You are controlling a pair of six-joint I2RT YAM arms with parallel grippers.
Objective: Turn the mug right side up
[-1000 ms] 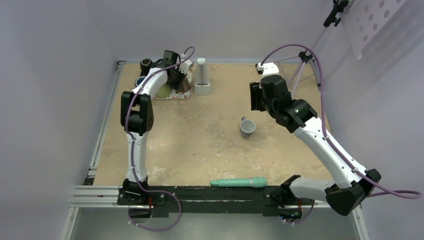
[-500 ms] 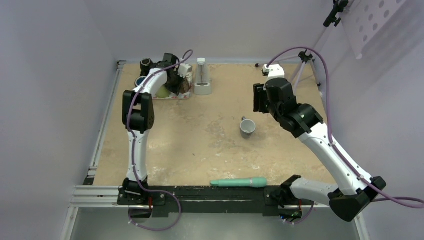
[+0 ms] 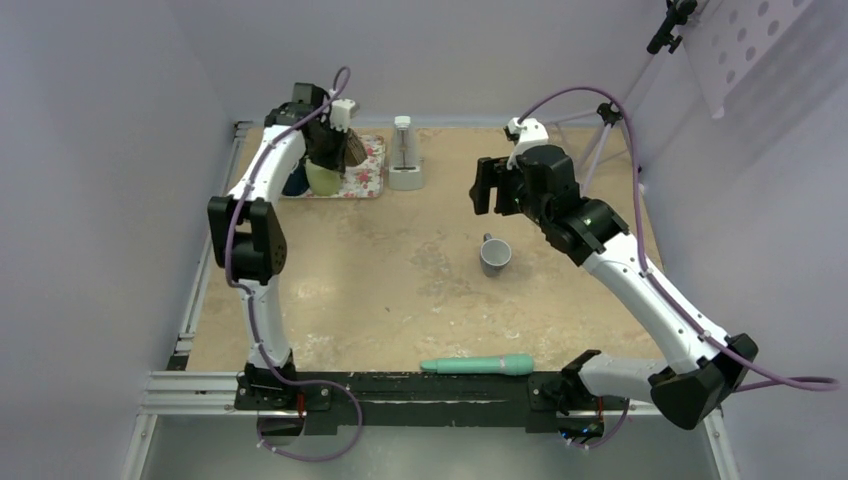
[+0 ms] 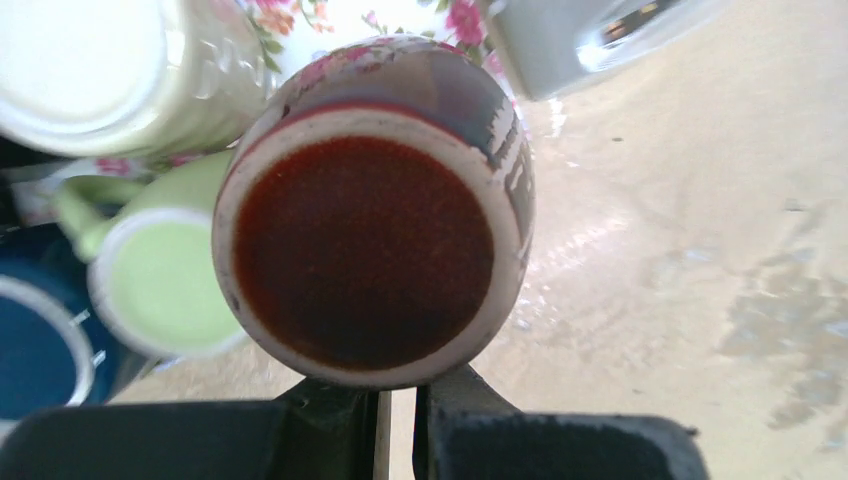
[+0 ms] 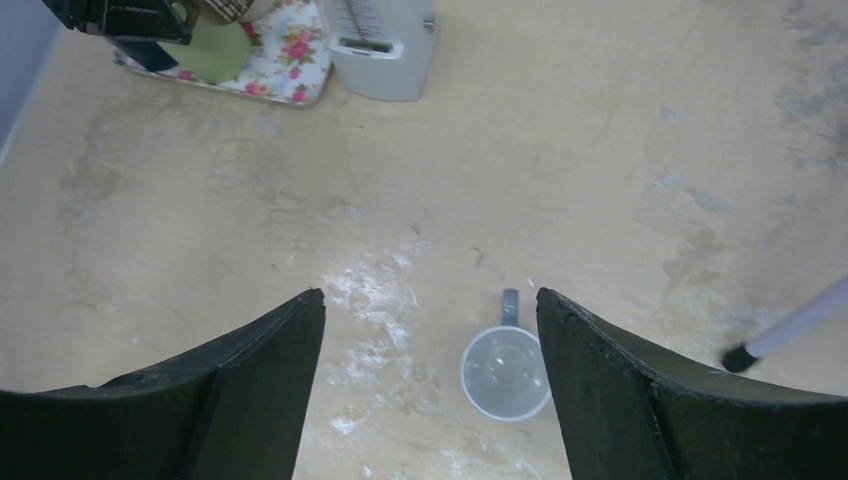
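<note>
The brown mug hangs in the air at the far left corner of the bench, tipped onto its side. A round reddish-brown end ringed in cream faces the wrist camera; whether that end is the base or the mouth I cannot tell. The left hand has it pinched at its lower edge, the fingers drawn almost together with only a thin slit between them. Just below and behind it lies a flowered tray carrying a light green mug and a cream mug, with a dark blue cup beside them. A white box-shaped device stands just right of the tray. Well apart, near the middle of the bench, a grey mug stands mouth up. The right hand hovers above it, fingers spread wide and holding nothing. A teal tool lies along the near edge.
</note>
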